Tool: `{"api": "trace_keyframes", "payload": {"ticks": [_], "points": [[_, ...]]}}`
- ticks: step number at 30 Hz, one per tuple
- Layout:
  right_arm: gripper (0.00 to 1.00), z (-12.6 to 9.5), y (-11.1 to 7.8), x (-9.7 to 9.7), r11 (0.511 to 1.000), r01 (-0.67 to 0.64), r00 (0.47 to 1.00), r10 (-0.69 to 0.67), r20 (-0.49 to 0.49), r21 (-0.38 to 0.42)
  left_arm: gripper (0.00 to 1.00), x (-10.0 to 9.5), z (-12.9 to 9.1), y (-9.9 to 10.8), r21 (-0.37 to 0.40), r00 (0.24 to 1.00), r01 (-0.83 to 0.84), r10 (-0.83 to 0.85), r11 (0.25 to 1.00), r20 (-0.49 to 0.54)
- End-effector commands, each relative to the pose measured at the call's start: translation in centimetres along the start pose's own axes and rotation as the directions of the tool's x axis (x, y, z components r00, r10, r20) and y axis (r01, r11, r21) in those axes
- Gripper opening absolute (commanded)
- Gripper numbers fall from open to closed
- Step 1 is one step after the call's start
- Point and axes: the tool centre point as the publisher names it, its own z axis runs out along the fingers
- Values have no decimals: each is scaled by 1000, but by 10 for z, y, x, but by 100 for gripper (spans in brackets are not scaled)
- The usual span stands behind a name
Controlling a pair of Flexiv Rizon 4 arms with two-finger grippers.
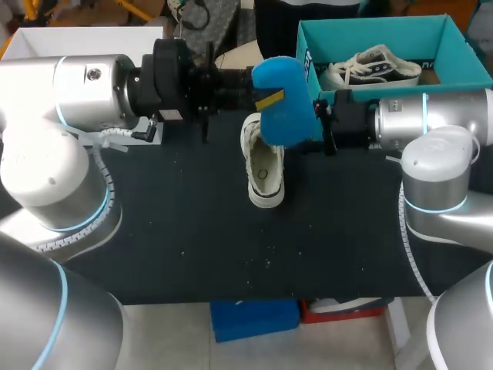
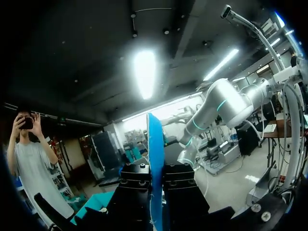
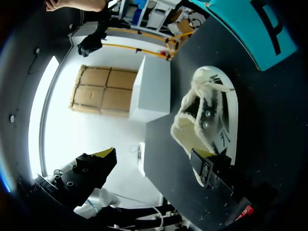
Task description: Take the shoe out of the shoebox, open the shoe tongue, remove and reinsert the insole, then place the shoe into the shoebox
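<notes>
Teal shoebox [image 1: 456,40] at the far right of the table [image 1: 192,231], 1 white sneaker [image 1: 373,65] inside it, a 2nd shoe [image 1: 264,166] upright on the black tabletop outside the box, blue insole [image 1: 283,100] pinched in the left gripper [image 2: 155,169] above that shoe, right gripper [image 3: 155,155] spread wide beside the shoe

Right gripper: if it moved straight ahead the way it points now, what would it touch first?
Most likely the white shoe: the open right gripper points toward it, with one finger close by its near end. Depth is unclear, so the other finger may pass beside it.
</notes>
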Motion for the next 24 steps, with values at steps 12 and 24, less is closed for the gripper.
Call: {"api": "trace_keyframes", "payload": {"ticks": [12, 24], "points": [[100, 1, -1, -1, 1000, 0, 1000, 0, -1, -4, 0, 61, -19, 34, -90, 966, -255, 250, 963, -65], [100, 1, -1, -1, 1000, 0, 1000, 0, -1, -4, 0, 86, -40, 112, -111, 819, -562, 532, 820, -214]]}}
